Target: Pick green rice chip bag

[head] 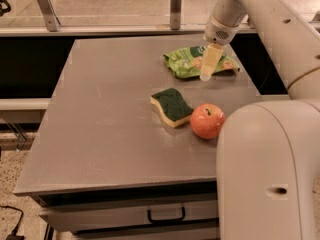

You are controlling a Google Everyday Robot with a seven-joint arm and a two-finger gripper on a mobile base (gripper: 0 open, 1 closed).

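The green rice chip bag (186, 61) lies flat and crinkled on the grey table (110, 114) at the far right. It is light green with a dark logo and orange-tan chip pictures. My gripper (206, 75) hangs down over the bag's right half, its pale fingertips at the bag's front edge. It hides part of the bag. The white arm comes in from the upper right.
A yellow sponge (171, 106) with a dark green top lies mid-table. A red apple (207, 120) sits just right of it. My white body (267, 169) fills the lower right. A drawer with a handle (166, 215) is under the table. A rail with metal posts (175, 6) runs behind.
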